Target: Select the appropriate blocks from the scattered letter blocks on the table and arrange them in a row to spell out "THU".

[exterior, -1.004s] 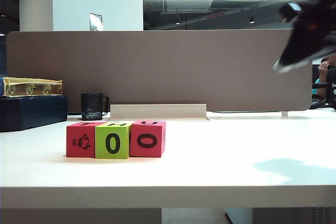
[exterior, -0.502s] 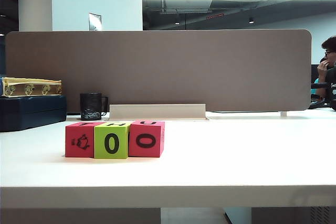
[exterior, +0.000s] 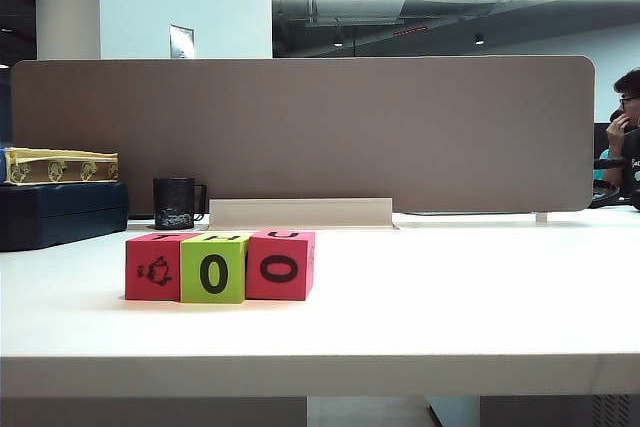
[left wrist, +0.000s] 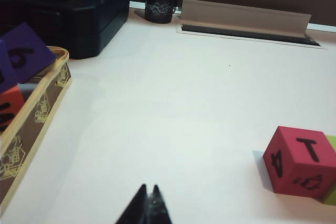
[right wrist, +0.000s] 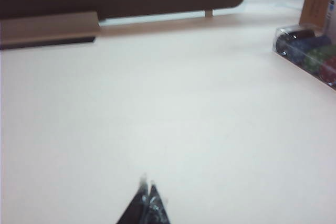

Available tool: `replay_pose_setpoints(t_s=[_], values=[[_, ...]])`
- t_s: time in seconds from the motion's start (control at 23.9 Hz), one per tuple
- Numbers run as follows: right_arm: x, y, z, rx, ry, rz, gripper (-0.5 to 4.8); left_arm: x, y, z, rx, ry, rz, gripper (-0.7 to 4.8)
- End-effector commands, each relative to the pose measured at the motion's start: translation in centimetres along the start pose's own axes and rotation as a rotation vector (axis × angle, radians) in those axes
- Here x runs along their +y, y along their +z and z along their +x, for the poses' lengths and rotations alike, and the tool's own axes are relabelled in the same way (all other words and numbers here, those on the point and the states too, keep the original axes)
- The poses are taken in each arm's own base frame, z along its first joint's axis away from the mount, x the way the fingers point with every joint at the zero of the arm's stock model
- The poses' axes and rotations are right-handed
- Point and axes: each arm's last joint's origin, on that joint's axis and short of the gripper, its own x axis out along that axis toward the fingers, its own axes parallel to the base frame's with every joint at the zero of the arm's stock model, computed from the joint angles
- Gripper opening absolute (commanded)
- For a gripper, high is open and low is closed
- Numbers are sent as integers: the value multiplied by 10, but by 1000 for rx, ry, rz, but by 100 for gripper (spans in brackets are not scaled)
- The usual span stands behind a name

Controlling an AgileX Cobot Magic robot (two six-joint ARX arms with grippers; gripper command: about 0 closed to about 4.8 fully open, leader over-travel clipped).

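Note:
Three letter blocks stand touching in a row on the white table (exterior: 450, 297): a pinkish-red one (exterior: 157, 267) on the left, a lime green one (exterior: 214, 271) in the middle, a pinkish-red one (exterior: 281, 265) on the right. Their top faces read T, H, U. In the left wrist view the T block (left wrist: 299, 161) shows off to one side of my left gripper (left wrist: 149, 188), which is shut and holds nothing. My right gripper (right wrist: 147, 184) is shut too, over bare table, with nothing in it. Neither gripper shows in the exterior view.
A grey-brown divider panel (exterior: 300, 132) closes the back. A black mug (exterior: 175, 203) and a dark case (exterior: 62, 212) with a gold-trimmed box (exterior: 60, 165) sit at the back left. A gold-rimmed tray (left wrist: 37, 114) holds other blocks. A clear box (right wrist: 310, 53) lies near the right arm.
The right arm, blurred at the upper right a second ago, has drawn out of the exterior view. The blocks have not moved.

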Motion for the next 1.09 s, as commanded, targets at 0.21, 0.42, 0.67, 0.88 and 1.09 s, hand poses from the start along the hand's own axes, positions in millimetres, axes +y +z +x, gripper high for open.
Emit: replay_pose_setpoints(t_s=[0.21,0.42,0.67,0.88,1.09], values=[[-1,-10,-3,72,-4,-111,-5,0,1,0,-7,-3,-2,-5],[-1,-10,-3,74,7,-113,-5,0,1,0,-8,-3,-2,-5],[-1,-9,-3,67,8,-86,-5,0,1,0,-8,-3,-2,-5],[-1,-9,-3,67,7,-86,-5,0,1,0,-8,-3,-2,-5],[-1,-9,-3,67,7,-86,-5,0,1,0,-8,-3,-2,-5]])
